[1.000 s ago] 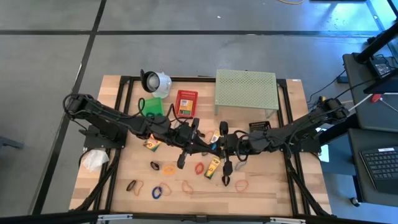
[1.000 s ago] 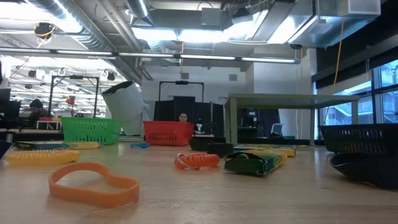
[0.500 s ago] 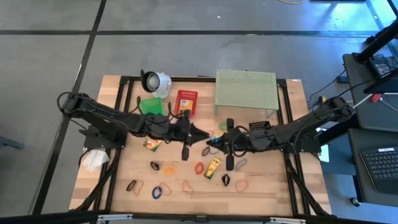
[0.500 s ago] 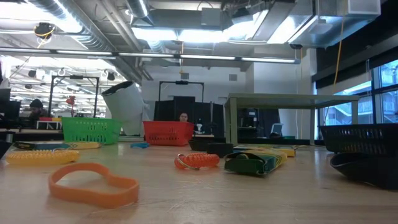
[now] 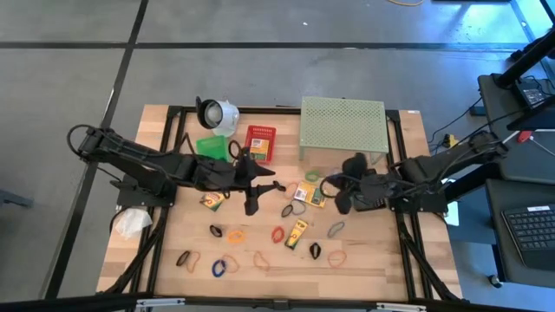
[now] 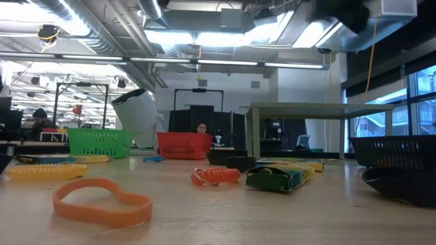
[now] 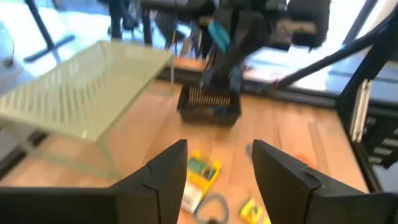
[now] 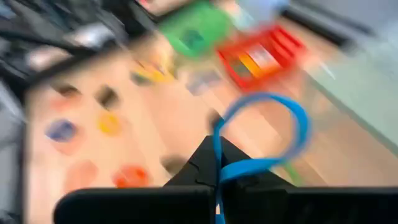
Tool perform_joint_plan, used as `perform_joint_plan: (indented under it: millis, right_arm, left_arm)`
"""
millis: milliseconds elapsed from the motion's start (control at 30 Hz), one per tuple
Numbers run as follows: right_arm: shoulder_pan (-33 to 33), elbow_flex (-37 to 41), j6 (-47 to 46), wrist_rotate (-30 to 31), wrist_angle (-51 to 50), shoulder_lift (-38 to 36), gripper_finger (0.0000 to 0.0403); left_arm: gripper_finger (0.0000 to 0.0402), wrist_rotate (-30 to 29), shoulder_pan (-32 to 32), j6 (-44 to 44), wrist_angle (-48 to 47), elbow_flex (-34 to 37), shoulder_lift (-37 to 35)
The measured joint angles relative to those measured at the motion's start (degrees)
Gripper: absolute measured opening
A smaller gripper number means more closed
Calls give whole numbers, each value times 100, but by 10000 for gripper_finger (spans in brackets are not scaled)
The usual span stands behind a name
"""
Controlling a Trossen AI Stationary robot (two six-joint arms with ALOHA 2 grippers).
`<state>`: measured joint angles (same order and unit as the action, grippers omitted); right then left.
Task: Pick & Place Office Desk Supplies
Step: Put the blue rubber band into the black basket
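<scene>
STEP: carrying 1 blue rubber band (image 8: 283,134) pinched in my right gripper (image 8: 217,163), jaws closed on it, a little right of the bench's middle | LEFT: left gripper (image 7: 217,177) empty, jaws apart, mid-bench | NEXT: judge drop into black basket (image 7: 209,104).

Crayon boxes (image 5: 297,234) and coloured rubber-band loops (image 5: 235,233) lie scattered; one blue loop (image 8: 283,134) is pinched aloft.

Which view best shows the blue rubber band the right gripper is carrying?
The right wrist view: the blue rubber band is right of centre, its loop standing up from the shut right gripper. The left wrist view shows it only as a blurred blue scrap on the far arm. The high view hardly shows it, and the low view misses it.
</scene>
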<state>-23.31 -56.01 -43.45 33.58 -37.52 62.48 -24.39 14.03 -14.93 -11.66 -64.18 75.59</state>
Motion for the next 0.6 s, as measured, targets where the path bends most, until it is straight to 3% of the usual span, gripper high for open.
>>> perform_joint_plan:
  millis: [267, 500, 600]
  right_arm:
    - [0, 46, -2278, -266, -3281, -193, 0]
    - [0, 818, -2633, -794, -3303, -508, 0]
    - [2, 1280, -2933, -813, -3215, -802, 0]
  left_arm:
    - [170, -316, 113, -571, -1116, 4, 0]
    - [158, -1161, 505, -990, -1938, 13, 0]
    - [157, -1540, 641, -1111, -1805, 261, -18]
